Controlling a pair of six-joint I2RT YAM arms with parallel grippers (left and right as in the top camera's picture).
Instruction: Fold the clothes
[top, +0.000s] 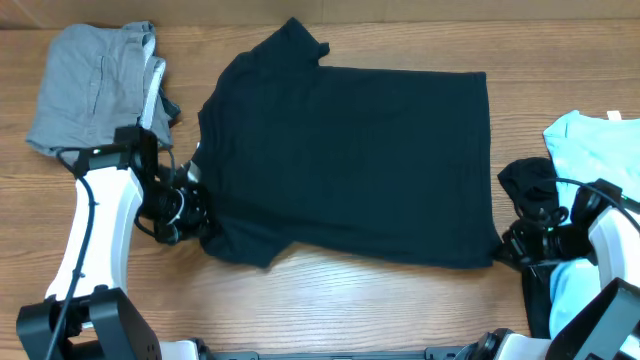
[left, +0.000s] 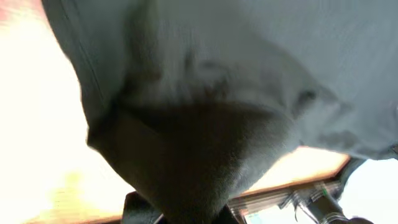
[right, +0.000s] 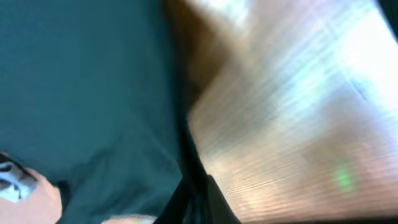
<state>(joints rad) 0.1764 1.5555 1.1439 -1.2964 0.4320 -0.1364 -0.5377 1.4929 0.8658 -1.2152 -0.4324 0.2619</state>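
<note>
A black short-sleeved T-shirt (top: 350, 160) is spread across the middle of the table, its near side lifted by both grippers, neck to the left and hem to the right. My left gripper (top: 195, 212) is shut on its near sleeve and shoulder. In the left wrist view the dark fabric (left: 205, 124) bunches down into the jaws and fills most of the frame. My right gripper (top: 507, 246) is shut on the near hem corner. The right wrist view is blurred, but the shirt's edge (right: 186, 155) runs down between the fingers (right: 217, 202).
A grey garment (top: 95, 85) lies crumpled at the back left. A light blue garment (top: 598, 150) and a small black one (top: 528, 180) lie at the right edge, close to my right arm. Bare wood (top: 380, 300) shows along the front of the table.
</note>
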